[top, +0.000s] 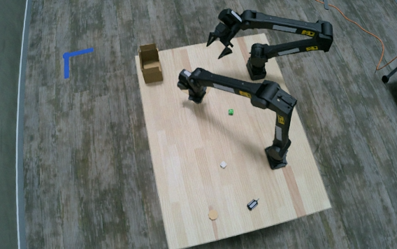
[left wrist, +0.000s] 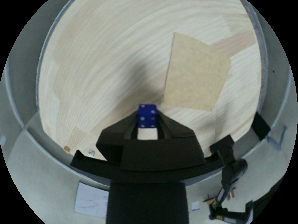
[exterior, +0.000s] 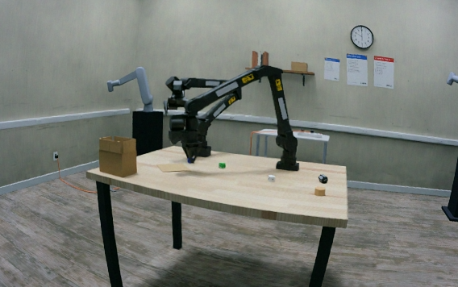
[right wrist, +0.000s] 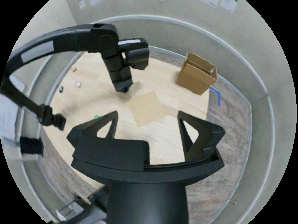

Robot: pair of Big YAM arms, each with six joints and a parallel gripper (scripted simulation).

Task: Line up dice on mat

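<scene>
My left gripper (exterior: 190,160) (left wrist: 147,113) is shut on the blue die (left wrist: 147,112) (right wrist: 124,90), held above the table beside the mat; several white pips face the left wrist camera. The square tan mat (exterior: 167,167) (left wrist: 200,75) (right wrist: 145,107) is bare; the left arm hides most of it in the top view. The green die (top: 231,112) (exterior: 222,165) and the white die (top: 223,164) (exterior: 272,177) (right wrist: 79,85) rest on the table, off the mat. Their numbers are too small to read. My right gripper (top: 214,52) (right wrist: 147,113) is wide open and empty, raised near the mat's side.
An open cardboard box (top: 152,75) (exterior: 118,159) stands at the table corner. A wooden disc (top: 212,215) (exterior: 319,192) and a small dark object (top: 252,204) (exterior: 322,178) lie at the other end. The blue origin marker (top: 66,56) is on the floor beyond the box.
</scene>
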